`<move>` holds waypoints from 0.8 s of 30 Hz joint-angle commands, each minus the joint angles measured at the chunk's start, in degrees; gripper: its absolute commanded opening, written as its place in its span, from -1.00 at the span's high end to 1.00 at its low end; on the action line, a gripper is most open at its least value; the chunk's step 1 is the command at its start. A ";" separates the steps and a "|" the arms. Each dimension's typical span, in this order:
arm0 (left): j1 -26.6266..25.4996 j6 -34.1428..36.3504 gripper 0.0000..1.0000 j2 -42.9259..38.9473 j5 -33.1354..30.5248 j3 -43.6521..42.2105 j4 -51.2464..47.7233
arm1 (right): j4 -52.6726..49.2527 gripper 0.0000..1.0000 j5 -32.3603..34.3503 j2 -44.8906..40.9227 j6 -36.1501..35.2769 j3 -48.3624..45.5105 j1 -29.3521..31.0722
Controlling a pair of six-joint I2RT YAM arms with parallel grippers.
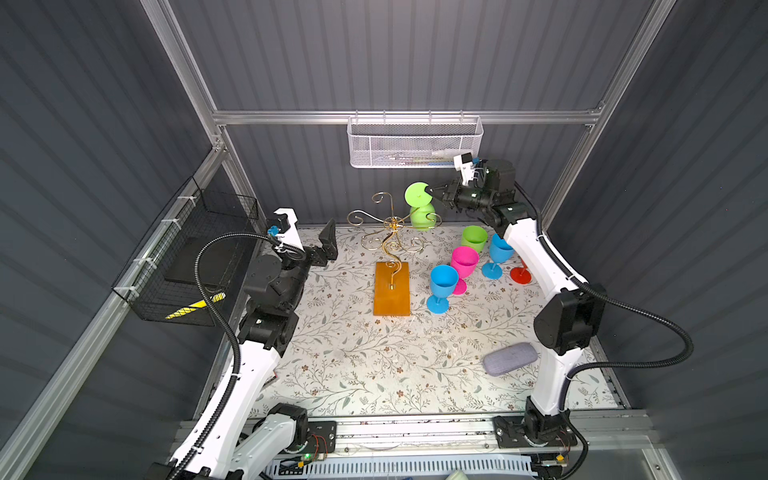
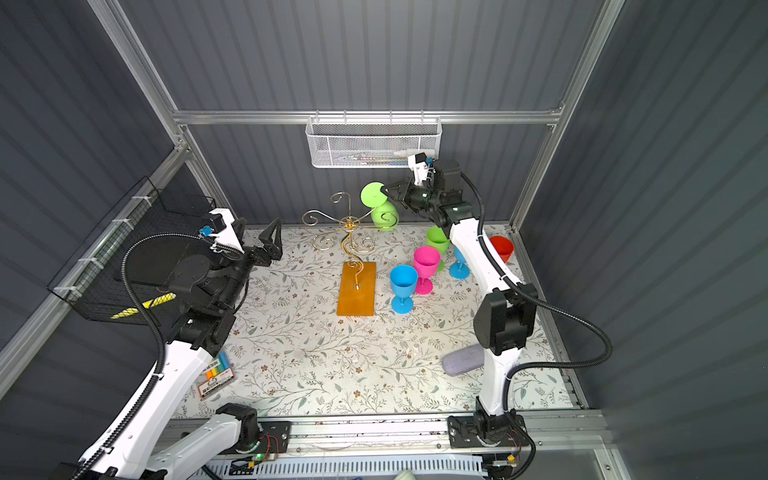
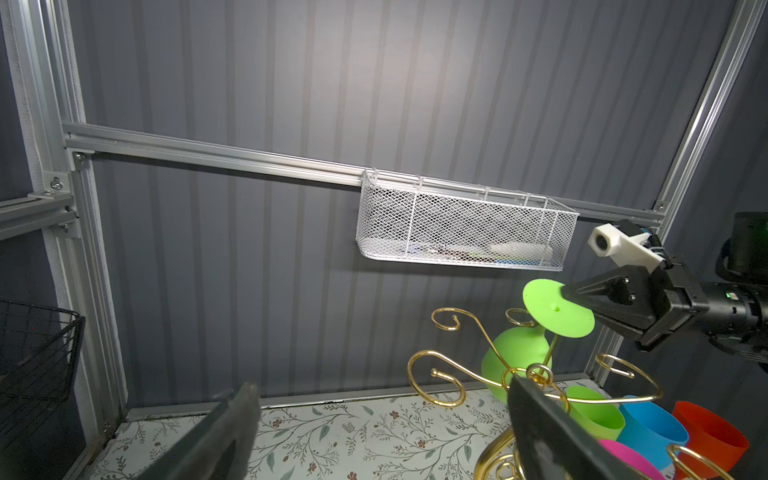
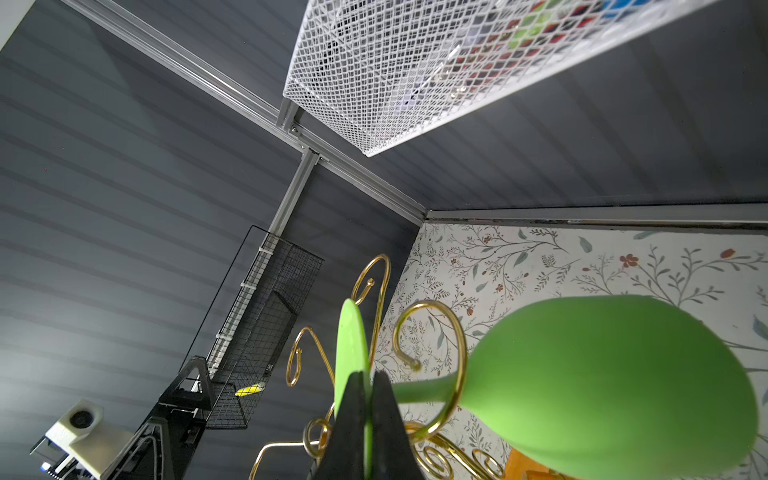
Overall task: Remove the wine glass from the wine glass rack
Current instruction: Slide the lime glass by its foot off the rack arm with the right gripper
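floral-print worktop point(image 1: 374, 365) boxed by grey ribbed walls, white mesh basket point(image 1: 415, 145) on the back rail. wine glass rack point(image 1: 391, 291) stands mid-worktop. green wine glass point(image 1: 422, 216) sits tilted in a rear scroll, its foot pinched by the right hand point(image 1: 434, 192). left hand point(image 2: 272, 243) gapes wide, empty.

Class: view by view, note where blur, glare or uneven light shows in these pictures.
Left wrist view: the left gripper has blurred foreground fingers, while the wine glass looks sharp; a bright patch washes the back wall. Right wrist view: the white mesh basket blurs toward the corner. In both top views, pale glare sits on the front metal rail.
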 commanded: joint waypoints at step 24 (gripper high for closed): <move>-0.12 -0.41 -0.90 -0.95 0.83 0.28 0.23 | 4.53 1.00 -1.53 2.05 1.42 1.84 4.15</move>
